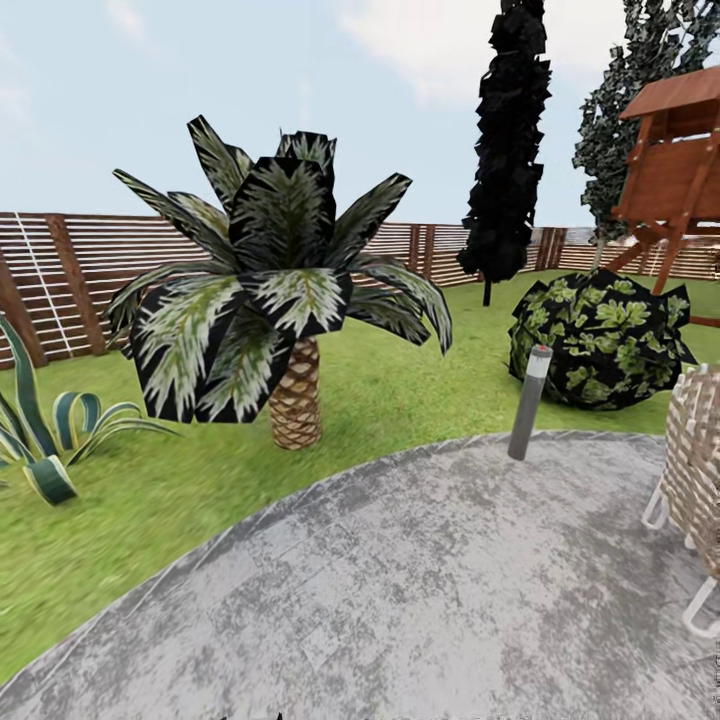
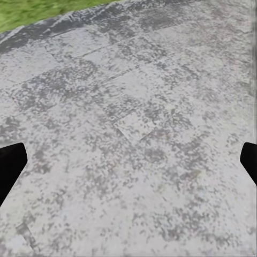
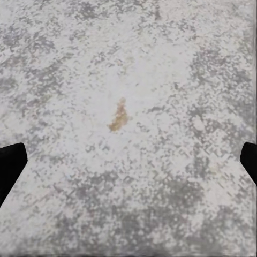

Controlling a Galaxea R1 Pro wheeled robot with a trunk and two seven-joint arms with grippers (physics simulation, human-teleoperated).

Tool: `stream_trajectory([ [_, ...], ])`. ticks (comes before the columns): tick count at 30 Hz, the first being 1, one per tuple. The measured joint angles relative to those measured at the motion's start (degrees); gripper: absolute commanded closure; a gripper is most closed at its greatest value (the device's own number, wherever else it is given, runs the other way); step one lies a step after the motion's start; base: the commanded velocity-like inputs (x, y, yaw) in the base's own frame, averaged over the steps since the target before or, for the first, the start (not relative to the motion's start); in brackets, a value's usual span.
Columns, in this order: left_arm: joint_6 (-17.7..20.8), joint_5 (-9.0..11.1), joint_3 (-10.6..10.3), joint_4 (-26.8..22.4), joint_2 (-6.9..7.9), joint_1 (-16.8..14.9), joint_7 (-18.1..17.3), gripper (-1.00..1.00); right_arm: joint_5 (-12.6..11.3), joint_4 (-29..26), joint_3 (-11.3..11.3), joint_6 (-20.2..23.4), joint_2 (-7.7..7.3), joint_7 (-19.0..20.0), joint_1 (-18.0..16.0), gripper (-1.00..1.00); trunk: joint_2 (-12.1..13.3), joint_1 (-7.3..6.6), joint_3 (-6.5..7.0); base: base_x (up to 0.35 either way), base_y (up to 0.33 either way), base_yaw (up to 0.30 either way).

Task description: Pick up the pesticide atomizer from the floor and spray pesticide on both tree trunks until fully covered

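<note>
**On the stone paving, lawn and fence ahead of us**

We stand on grey stone paving [image 1: 430, 590], and both our grippers hang over it. In the left wrist view, the left gripper [image 2: 128, 160] has its two dark fingertips [image 2: 10, 166] at the opposite edges of the picture, spread wide, with only bare paving between them. A strip of green grass [image 2: 37, 13] lies beyond this gripper, past the curved border of the stone. The right gripper [image 3: 128, 160] is spread just as wide, and it holds nothing. Under it, between the fingers and a little forward, there is a small yellowish stain [image 3: 119, 116] on the stone.

From the head view, the floor of the garden, a rough green lawn [image 1: 400, 390], begins where the paving ends. A short palm [image 1: 285, 300] with a scaly trunk stands on the grass, near the border. A grey lamp post [image 1: 530, 402] stands at the edge of the stone, and a round bush [image 1: 600, 340] is just behind it. A dark conifer [image 1: 508, 150] rises further back, in front of the brown slatted fence [image 1: 80, 275]. A wicker chair [image 1: 695, 480] is at the right edge, and a striped plant [image 1: 50, 430] at the left.
</note>
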Motion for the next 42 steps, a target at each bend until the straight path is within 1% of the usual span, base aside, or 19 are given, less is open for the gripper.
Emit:
stream_trajectory([
  [14, 0.00, -0.02, 0.00, -0.05, -0.08, 0.00, 0.00, -1.00, -0.08, 0.51, -0.05, -0.12, -0.01, 0.00, 0.00, -1.00, -5.62, 3.08, -2.35, 0.000, 0.000, -0.259],
  [26, 0.00, -0.04, 0.00, -0.06, -0.08, 0.01, 0.00, -1.00, -0.04, 0.44, -0.03, -0.14, -0.08, 0.00, -0.01, -1.00, -10.43, 5.71, -4.39, 0.000, 0.000, -0.057],
  [42, 0.00, 0.00, 0.00, -0.06, -0.08, 0.00, 0.00, -1.00, -0.07, 0.43, -0.01, -0.13, -0.08, 0.00, 0.00, -1.00, -16.85, 9.23, -6.27, 0.000, 0.000, -0.165],
])
